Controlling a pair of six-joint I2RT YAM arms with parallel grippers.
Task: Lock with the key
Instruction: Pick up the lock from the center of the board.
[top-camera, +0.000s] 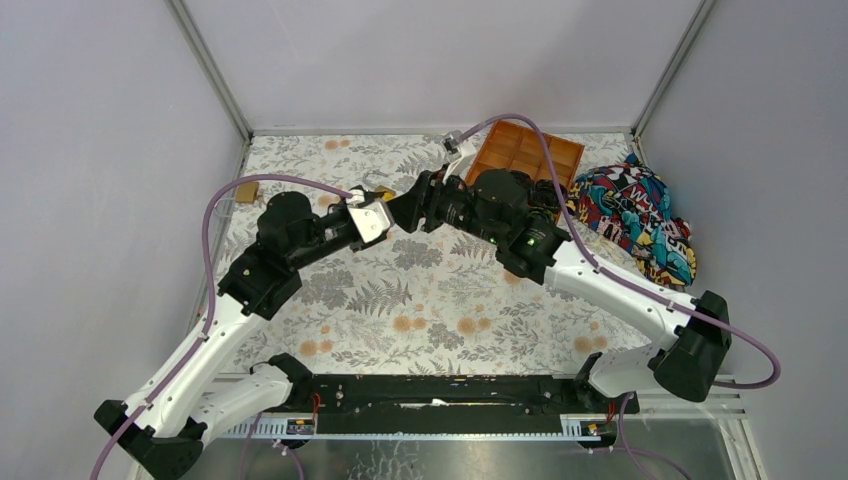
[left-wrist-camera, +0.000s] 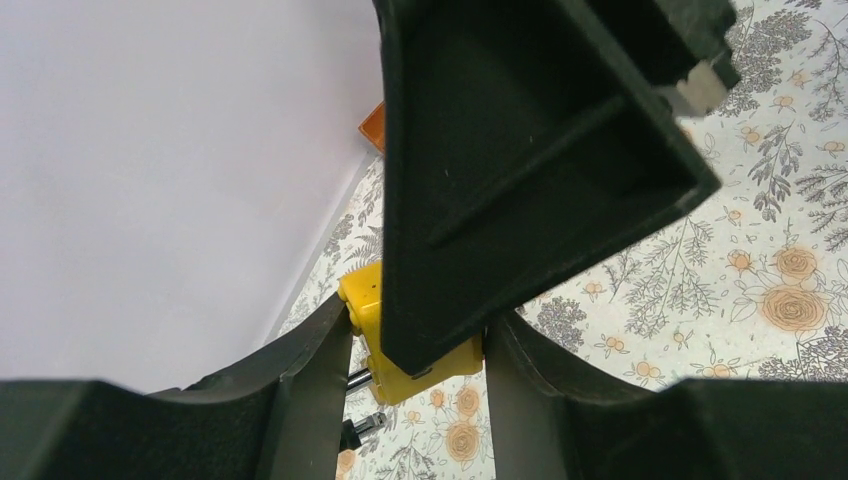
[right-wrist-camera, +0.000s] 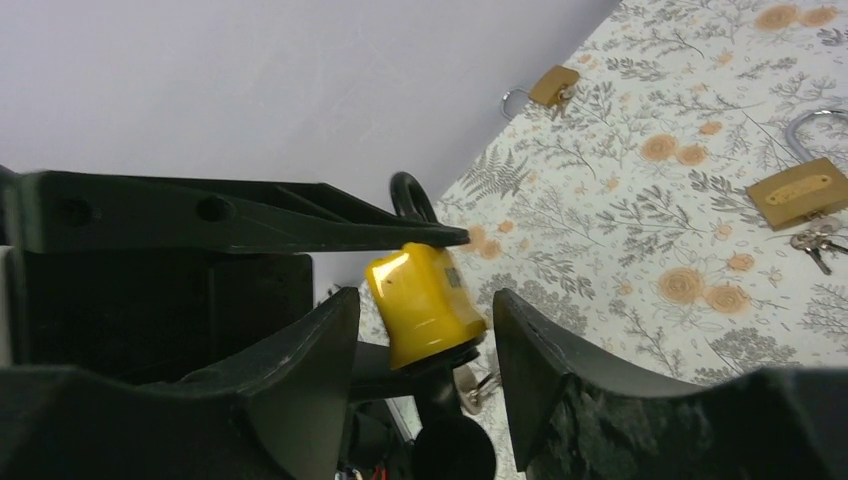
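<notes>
1. Holding the yellow padlock (right-wrist-camera: 425, 295) aloft near the middle of the far edge of the desk (top-camera: 440, 300), the left pincer (left-wrist-camera: 415, 345) is clamped on its body, likely to steady it for the key
2. The right pincer (top-camera: 408, 208) straddles the same body head-on; whether it grips, I cannot tell

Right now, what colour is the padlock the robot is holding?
The padlock is bright yellow, clearest in the right wrist view.

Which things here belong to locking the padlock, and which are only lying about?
For the job: yellow padlock; left claw, gripping it; right claw, open around it.
Lying about: brass padlock by the wall; brass padlock with keys; wooden tray; patterned cloth.
</notes>
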